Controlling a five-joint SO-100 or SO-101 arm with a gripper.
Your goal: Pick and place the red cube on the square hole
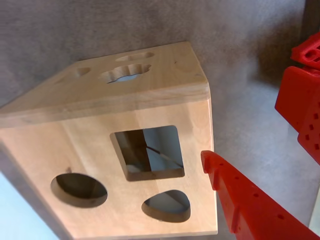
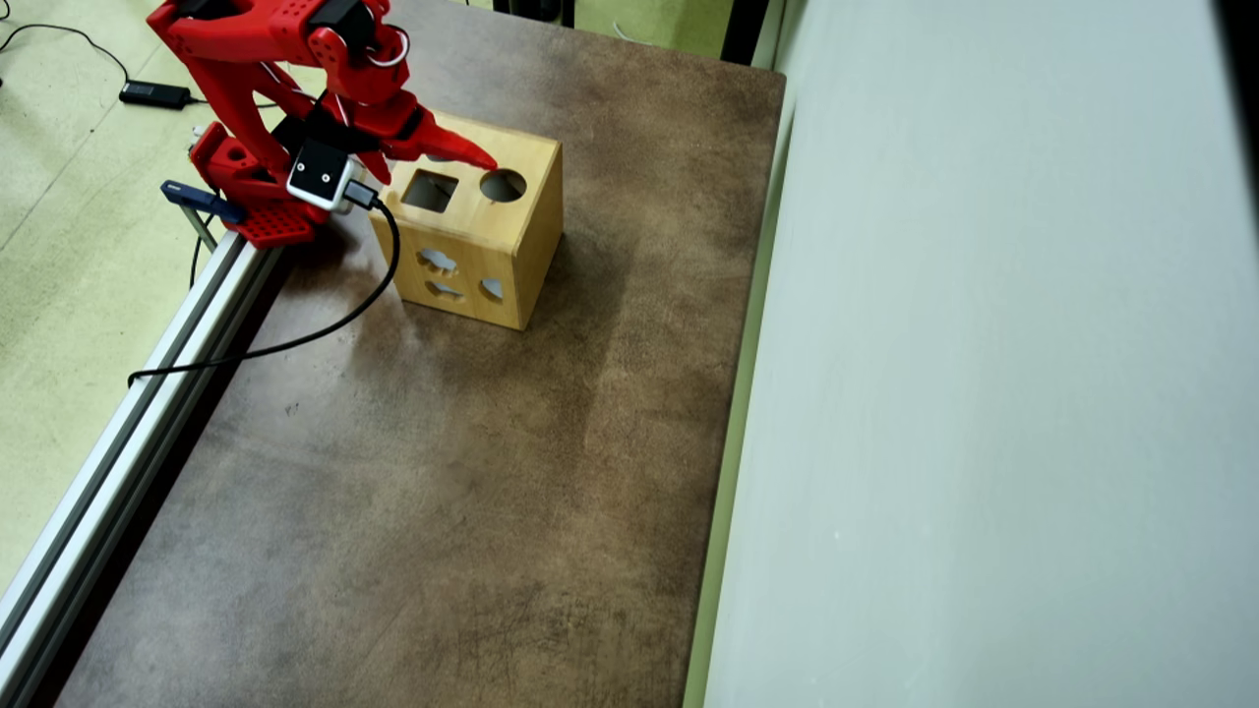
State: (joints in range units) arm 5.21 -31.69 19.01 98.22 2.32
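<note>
The brown table is bare apart from the wooden box, which sits at about eleven o'clock in the overhead view, with pale floor beyond the rail. The gripper hangs over the box top. In the wrist view the square hole lies at nine o'clock from the one red finger that shows (just beside it), its sides square to the box edges. The jaws stand wide open. The red cube appears in neither view; likely it has already dropped inside.
</note>
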